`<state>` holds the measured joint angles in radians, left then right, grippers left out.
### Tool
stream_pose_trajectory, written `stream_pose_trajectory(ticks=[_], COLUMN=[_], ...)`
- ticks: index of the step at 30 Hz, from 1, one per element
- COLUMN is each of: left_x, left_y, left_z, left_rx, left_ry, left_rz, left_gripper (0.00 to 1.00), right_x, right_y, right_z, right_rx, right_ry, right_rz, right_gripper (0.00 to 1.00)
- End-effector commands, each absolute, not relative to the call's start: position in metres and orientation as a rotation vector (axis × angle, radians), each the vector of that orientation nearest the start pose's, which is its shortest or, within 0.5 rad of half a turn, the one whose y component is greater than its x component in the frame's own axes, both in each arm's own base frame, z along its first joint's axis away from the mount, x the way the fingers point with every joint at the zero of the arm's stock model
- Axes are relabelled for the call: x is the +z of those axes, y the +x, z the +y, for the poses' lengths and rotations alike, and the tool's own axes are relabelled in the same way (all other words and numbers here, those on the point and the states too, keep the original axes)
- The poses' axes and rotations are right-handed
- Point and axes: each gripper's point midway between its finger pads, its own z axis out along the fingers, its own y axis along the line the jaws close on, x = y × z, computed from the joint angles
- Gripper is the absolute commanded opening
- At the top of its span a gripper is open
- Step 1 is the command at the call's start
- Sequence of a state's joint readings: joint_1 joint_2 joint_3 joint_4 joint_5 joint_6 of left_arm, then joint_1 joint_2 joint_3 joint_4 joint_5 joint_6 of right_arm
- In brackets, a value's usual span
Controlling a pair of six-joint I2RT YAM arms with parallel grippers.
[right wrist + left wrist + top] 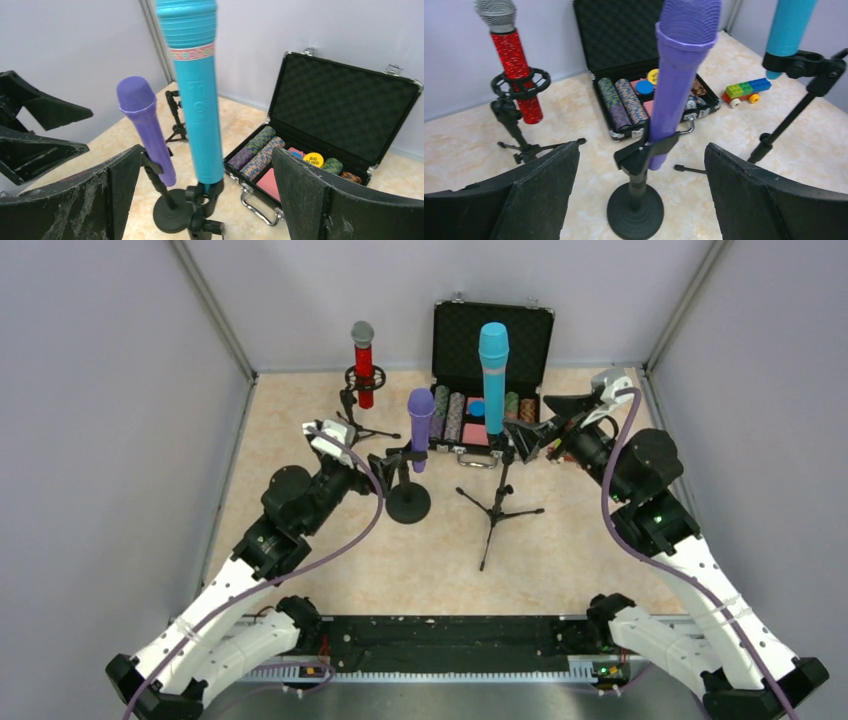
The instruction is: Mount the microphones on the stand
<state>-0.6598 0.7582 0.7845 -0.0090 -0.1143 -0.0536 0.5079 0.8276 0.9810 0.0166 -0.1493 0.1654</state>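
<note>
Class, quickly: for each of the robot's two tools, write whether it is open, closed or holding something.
Left tool: open, holding nothing.
Right tool: open, holding nothing.

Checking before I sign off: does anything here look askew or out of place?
Only slightly. The purple microphone leans in its clip, gripped near its lower end, while the turquoise microphone beside it stands straight. Nothing spilled or visibly damaged.

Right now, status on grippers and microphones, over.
Left gripper open, facing purple microphone; right gripper open, facing turquoise microphone. All three seated in stands, red microphone too. Open chip case behind, not blocking.
</note>
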Motion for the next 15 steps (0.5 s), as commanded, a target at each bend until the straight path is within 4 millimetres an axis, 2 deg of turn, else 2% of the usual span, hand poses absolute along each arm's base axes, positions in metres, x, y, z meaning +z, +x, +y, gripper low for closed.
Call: stream_pose_trajectory(ticks=[1, 5, 8, 12, 15], left_x=[0.335, 0.332, 0.325, 0.309, 0.285], left_y=[0.272, 0.288, 0.302, 0.331, 0.350], left_z=[-0.164, -0.145, -0.140, -0.120, -0.095], left_rx=[-0.441, -0.418, -0.445, -0.429, -0.393], left_ry=[0.359, 0.293, 0.277, 0.179, 0.075], left_rz=[1.530, 1.560, 1.587, 1.615, 1.653], left_gripper=[0.99, 0.99, 0.99, 0.99, 0.99], right_x=[0.433, 0.425, 0.408, 0.369, 0.333], right_y=[0.272, 0.285, 0.301, 0.326, 0.342], right_z=[0.171, 0.156, 0.140, 0.110, 0.078], right_rx=[0.680, 0.695, 0.684, 0.654, 0.659], right_ry=[-0.323, -0.290, -0.240, -0.120, 0.018], right_rz=[1.328, 1.362, 1.403, 1.476, 1.526], right_gripper=[0.99, 0.99, 0.99, 0.99, 0.98])
